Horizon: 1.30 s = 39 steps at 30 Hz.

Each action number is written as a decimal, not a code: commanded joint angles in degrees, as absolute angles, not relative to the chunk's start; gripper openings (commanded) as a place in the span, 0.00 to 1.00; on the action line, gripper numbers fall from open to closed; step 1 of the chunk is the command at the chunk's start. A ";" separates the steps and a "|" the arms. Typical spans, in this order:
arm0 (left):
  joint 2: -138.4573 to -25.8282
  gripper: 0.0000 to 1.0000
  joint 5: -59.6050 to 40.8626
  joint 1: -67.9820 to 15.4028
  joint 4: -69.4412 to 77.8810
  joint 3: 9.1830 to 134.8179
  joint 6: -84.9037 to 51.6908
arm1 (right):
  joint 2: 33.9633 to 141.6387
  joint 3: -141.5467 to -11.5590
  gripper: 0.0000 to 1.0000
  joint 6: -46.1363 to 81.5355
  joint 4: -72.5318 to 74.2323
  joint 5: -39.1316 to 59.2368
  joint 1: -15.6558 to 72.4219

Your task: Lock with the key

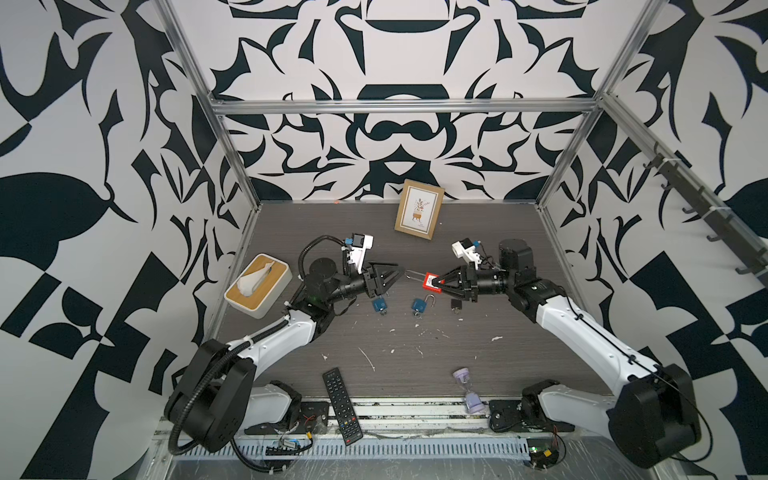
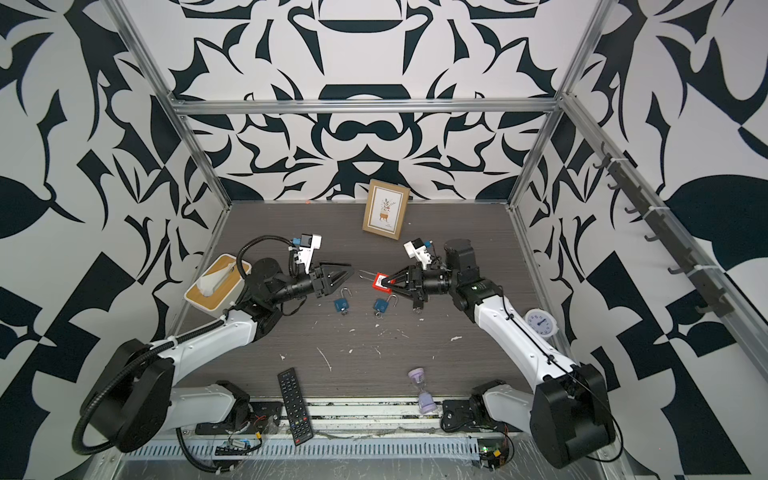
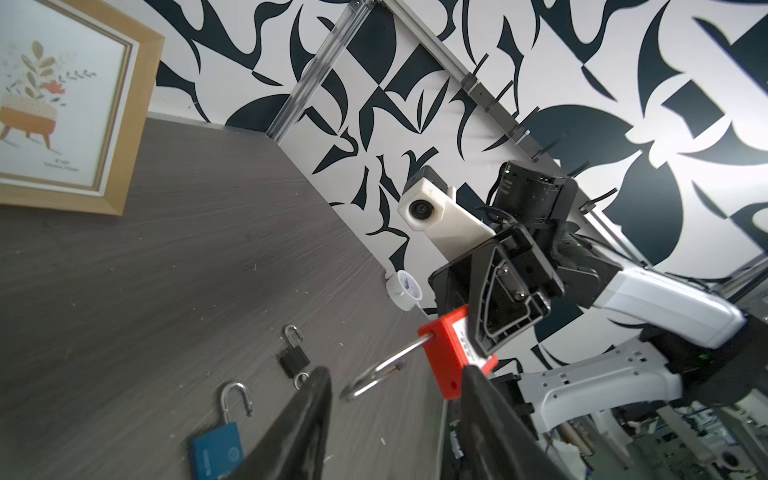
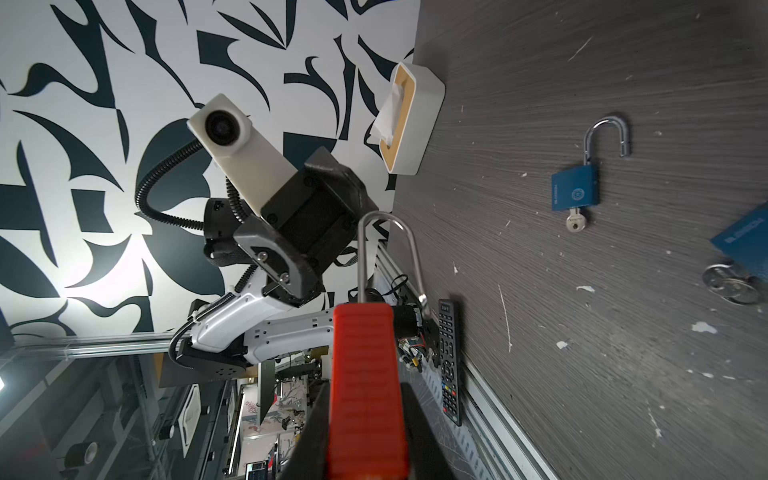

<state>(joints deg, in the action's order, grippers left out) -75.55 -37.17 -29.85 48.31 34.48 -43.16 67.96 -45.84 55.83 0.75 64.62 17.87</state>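
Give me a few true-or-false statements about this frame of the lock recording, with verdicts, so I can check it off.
1. The right gripper holds the red padlock clear of the table. True.
2. The red padlock's shackle is snapped shut. False: one end stands free of the body.
3. The left gripper is clamped on a blue padlock. False: its jaws stand apart with nothing between them, and the two blue padlocks lie on the table.
4. The picture frame stands at the back of the table. True.
5. The tissue box sits beside the right arm. False: in both top views it is at the table's left edge.
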 commanded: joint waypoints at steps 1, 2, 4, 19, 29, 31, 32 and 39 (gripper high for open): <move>-79.06 0.47 -39.57 -29.75 52.57 36.46 -44.71 | 67.72 -45.04 0.00 60.74 10.35 66.98 18.02; -80.09 0.46 -39.81 -29.71 53.50 36.73 -45.48 | 67.76 -45.01 0.00 61.12 10.96 66.97 17.97; -81.79 0.46 -40.09 -29.76 56.22 36.74 -46.86 | 67.94 -45.17 0.00 61.24 10.96 66.93 18.01; -85.26 0.38 -42.49 -30.20 61.88 37.18 -51.04 | 70.66 -45.75 0.00 60.29 12.58 66.23 18.02; -85.23 0.27 -42.37 -30.39 61.98 36.39 -51.71 | 71.21 -47.14 0.00 55.60 10.50 65.50 18.02; -85.29 0.22 -42.28 -30.41 61.96 36.60 -52.07 | 70.68 -47.28 0.00 53.38 9.06 65.52 18.02; -85.38 0.19 -42.28 -30.43 61.93 36.73 -52.33 | 70.53 -47.29 0.00 52.45 8.50 65.51 18.01; -84.99 0.00 -42.19 -31.00 62.33 37.28 -54.06 | 68.26 -48.07 0.00 42.21 2.33 63.19 17.98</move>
